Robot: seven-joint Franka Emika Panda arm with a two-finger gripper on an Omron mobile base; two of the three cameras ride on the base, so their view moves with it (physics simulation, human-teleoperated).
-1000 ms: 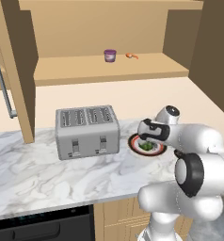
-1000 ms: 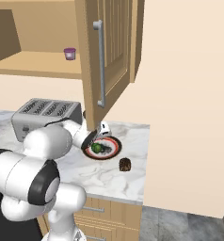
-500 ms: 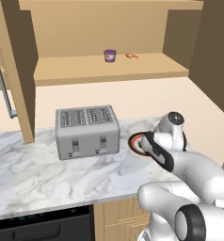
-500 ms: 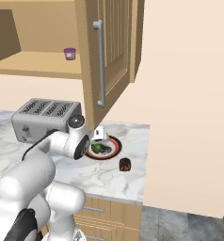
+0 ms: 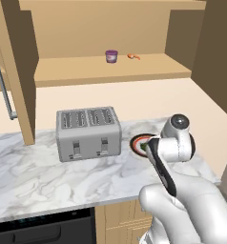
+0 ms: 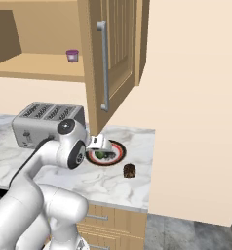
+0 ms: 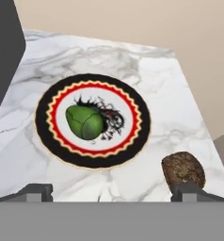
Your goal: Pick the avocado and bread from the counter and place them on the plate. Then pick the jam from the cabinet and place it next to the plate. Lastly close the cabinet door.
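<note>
Claw was spread wide and holding nothing, hovering low over the surface right at the plate. From the hand camera you could see both finger tips at the bottom of the picture, far apart, with bare marble between them.

So the avocado was already sitting on the plate, slightly off-centre on the white middle. That part looked done to me.

The bread was the interesting bit. It was off the plate, on the marble just beside the rim, toward the surface's open end where the wall stops. In the hand camera it sat right above one finger tip, so it was way off to one side of the claw and not between the fingers at all. From the right base camera the bread was near the right edge, on the far side of the plate from the toaster. It's a blocky little chunk, no obvious long axis that I could make out.

My guess: the claw needed to slide sideways, away from the toaster, to centre on it before dropping.

Jam was on the cabinet shelf, next to a tiny orange thing, door open.
</note>
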